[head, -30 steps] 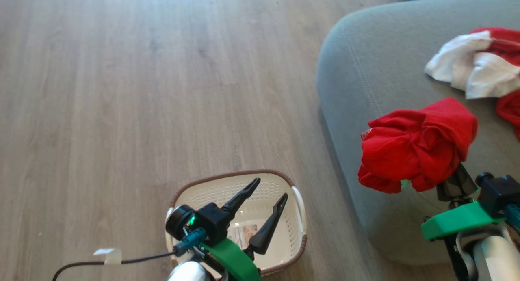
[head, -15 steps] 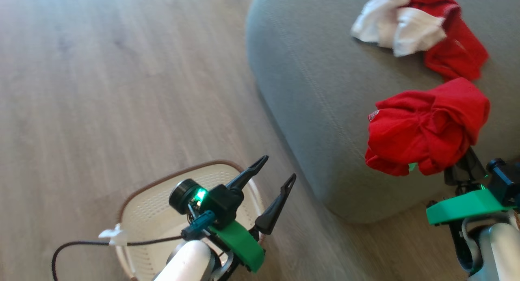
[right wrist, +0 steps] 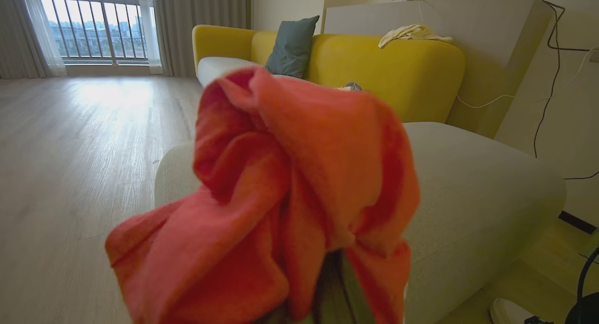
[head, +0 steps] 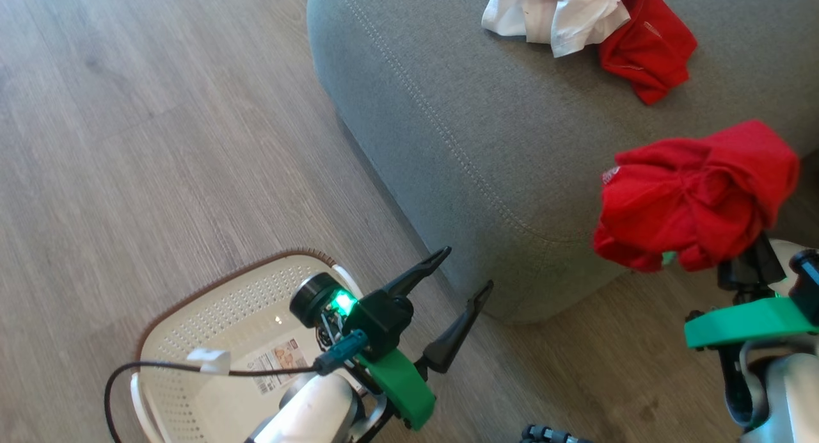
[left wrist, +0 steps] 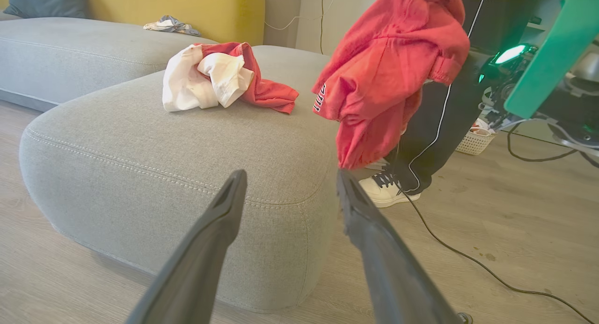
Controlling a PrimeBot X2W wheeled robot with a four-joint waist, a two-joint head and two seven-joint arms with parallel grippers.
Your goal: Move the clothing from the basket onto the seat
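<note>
– basket first: what has changed there?
– nothing in the basket itself. our head has swung toward the seat, so the whole picture has slid. its label sticker shows bare, with no cloth left inside.
– and our left gripper?
– fingers spread wide as before, holding nothing, hanging past the basket's right rim.
– on the seat?
– the red and white garment lies well in from the near edge, as it did. we count that one as moved.
– then the plain red garment?
– bunched over our right gripper, whose jaws stay clamped shut on it. it hangs in the air at the seat's near edge, by the right corner. we cannot tell whether it is truly over the seat or just off it.
– so what does the turn give us?
– we now face the seat. we judge the last piece only needs carrying further in and letting go. released too early, it could slide off that edge.
</note>
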